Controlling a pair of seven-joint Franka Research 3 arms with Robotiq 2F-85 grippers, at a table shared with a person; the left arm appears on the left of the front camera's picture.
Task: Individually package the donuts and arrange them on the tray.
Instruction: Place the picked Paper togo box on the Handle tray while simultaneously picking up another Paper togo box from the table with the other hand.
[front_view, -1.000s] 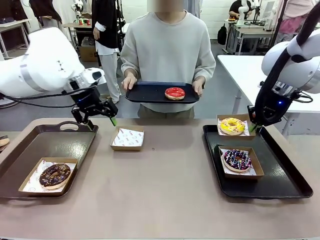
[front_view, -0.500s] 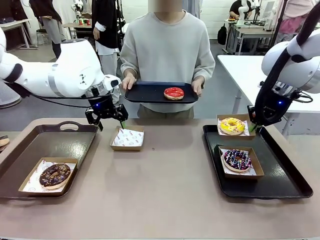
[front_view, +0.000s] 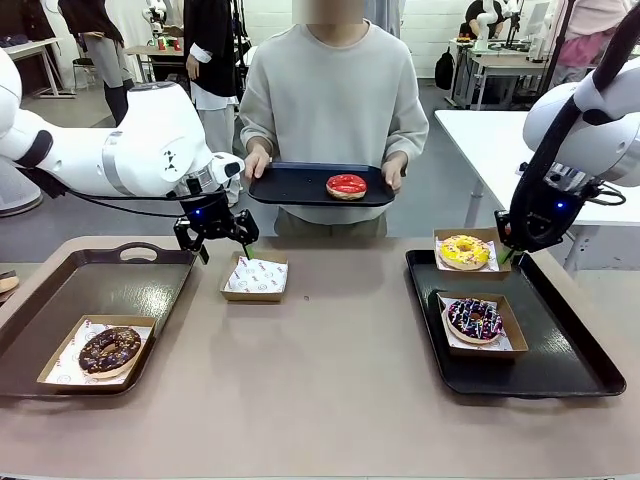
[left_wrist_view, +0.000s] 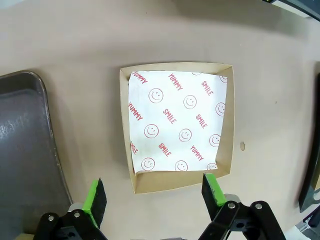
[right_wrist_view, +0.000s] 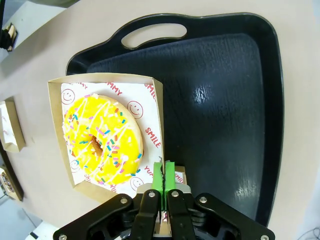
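The left gripper (left_wrist_view: 153, 194) hangs with fingers spread wide just above the empty paper-lined box (left_wrist_view: 177, 125), so the step in hand looks like packing the last donut. The next move calls for reaching past the box to the glossy red donut (front_view: 346, 186), lying loose on the tray (front_view: 285, 188) a person holds out. The right gripper (right_wrist_view: 164, 176), fingers pressed together on the box's side wall, holds up the boxed yellow donut (right_wrist_view: 102, 137), iced bright with sprinkles.

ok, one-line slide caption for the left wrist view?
Left gripper open above an empty paper-lined box on the table, beside a dark tray.
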